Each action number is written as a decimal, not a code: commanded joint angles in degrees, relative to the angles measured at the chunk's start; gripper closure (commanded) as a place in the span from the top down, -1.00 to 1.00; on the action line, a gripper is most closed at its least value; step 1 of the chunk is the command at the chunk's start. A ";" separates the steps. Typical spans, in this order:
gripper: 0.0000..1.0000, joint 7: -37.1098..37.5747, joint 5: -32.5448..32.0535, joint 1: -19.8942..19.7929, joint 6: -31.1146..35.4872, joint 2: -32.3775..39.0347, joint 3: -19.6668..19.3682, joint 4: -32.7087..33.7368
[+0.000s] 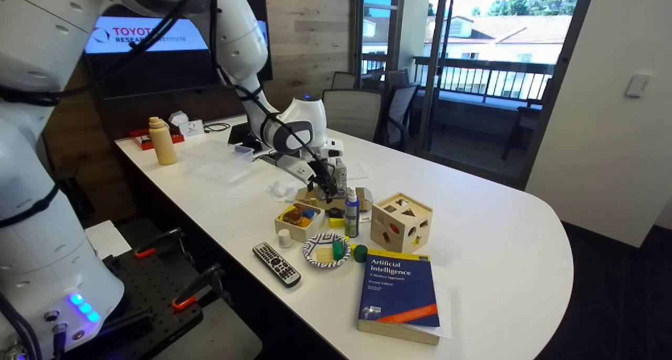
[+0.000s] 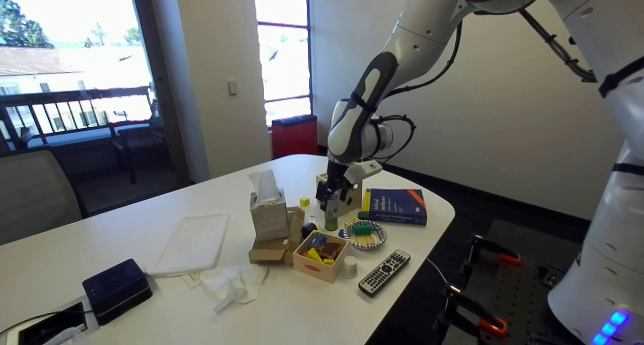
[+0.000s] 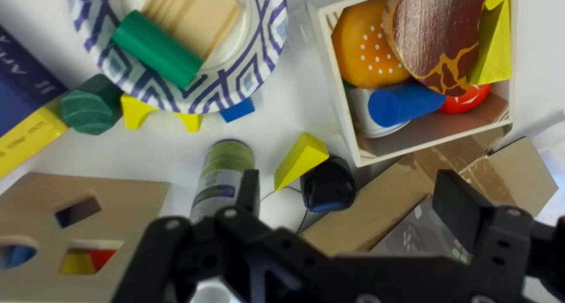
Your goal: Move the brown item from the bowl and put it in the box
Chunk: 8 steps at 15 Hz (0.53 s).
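The bowl (image 1: 310, 251) is shallow, white with a blue pattern; its rim also shows in the wrist view (image 3: 267, 42). In it lie a light-brown wooden block (image 3: 198, 16) and a green cylinder (image 3: 157, 49). The box (image 2: 316, 268) is a low pale wooden container beside the bowl, also in the wrist view (image 3: 435, 143). It holds a dark-brown steak-shaped piece (image 3: 435, 33), an orange bun, a blue cylinder and yellow and red pieces. My gripper (image 3: 348, 183) is open with nothing between its fingers, above the cardboard and spray bottle area; it shows in both exterior views (image 1: 326, 189) (image 2: 330, 195).
A spray bottle (image 1: 352, 218) stands upright close to the gripper. A wooden cube with holes (image 1: 401, 223), a blue book (image 1: 396, 292), a tissue box (image 2: 269, 219), a remote (image 1: 276, 264) and a white cup (image 1: 284, 238) stand around. A yellow wedge (image 3: 302, 159) and black object (image 3: 329, 186) lie below.
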 commanded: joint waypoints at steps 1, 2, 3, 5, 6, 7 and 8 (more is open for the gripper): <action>1.00 0.93 -0.50 0.87 3.07 -8.34 -2.89 -7.53; 1.00 0.82 -0.39 0.57 3.72 -9.76 -3.32 -8.68; 1.00 1.17 -0.79 1.06 4.23 -11.02 -4.40 -9.72; 1.00 1.29 -1.00 1.20 5.03 -12.89 -5.57 -11.38; 1.00 1.38 -1.16 1.37 5.13 -13.58 -6.18 -12.00; 1.00 1.46 -1.28 1.56 5.07 -14.24 -6.68 -12.55; 1.00 1.52 -1.38 1.68 5.19 -14.61 -7.05 -12.94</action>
